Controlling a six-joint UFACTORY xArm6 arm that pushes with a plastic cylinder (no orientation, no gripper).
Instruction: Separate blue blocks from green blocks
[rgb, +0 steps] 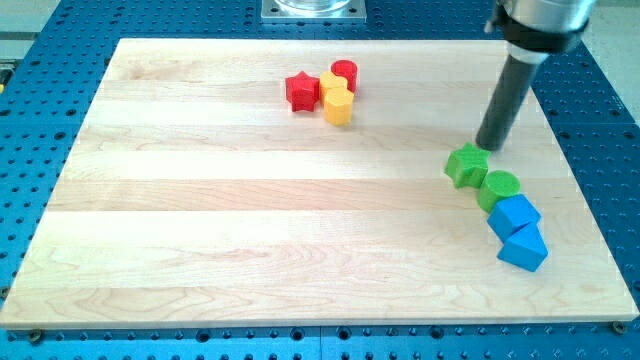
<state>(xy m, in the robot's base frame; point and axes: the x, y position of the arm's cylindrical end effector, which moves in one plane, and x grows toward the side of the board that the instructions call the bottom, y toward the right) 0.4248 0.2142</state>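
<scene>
The tip (489, 148), which has no fingers and holds nothing, sits just above the green star (466, 165), apparently placed to push it.

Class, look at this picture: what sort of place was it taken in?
Probably a robotics lab bench: a wooden board sits on a blue perforated metal table, and my tip stands just above the green star block.

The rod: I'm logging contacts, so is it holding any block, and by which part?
Nothing is held; the rod cannot grip. My tip stands just above the green star toward the view's top, at its upper edge; whether they touch cannot be told.
</scene>
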